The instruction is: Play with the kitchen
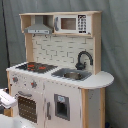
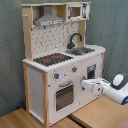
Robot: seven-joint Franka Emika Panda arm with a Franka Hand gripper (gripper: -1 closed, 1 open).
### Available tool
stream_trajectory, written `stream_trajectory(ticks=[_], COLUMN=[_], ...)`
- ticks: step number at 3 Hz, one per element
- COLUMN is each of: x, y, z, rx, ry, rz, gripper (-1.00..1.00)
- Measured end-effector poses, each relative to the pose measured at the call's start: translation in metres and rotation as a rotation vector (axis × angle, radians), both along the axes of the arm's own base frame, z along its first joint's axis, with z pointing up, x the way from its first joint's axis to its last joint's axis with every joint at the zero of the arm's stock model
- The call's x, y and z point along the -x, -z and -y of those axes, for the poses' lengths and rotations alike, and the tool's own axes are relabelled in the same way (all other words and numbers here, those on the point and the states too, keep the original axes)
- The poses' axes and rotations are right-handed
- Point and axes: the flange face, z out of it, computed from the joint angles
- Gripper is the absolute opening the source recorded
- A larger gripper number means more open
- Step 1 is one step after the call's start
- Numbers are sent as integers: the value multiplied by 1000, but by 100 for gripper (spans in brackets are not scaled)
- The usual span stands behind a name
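Basically kitchen (image 2: 60,65) on wood floor (image 2: 100,112), grey curtain (image 1: 115,45) bkgd, tool (image 2: 86,85) by oven door, open/closed can't tell

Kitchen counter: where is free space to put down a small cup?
On the toy kitchen, the rounded counter end beside the sink is bare. The strip before the sink is narrow. The stovetop is flat and free. The faucet crowds behind the sink.

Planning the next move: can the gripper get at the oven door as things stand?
Probably yes. The gripper hangs in front of the kitchen, just beside the oven door, with nothing between them.
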Motion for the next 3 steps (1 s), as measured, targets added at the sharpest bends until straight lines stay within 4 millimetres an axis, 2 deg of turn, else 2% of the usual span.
stream_trajectory(ticks=[3], x=[-16], y=[-39], z=[36], rx=[115], ry=[16], rz=[-58], gripper=[100])
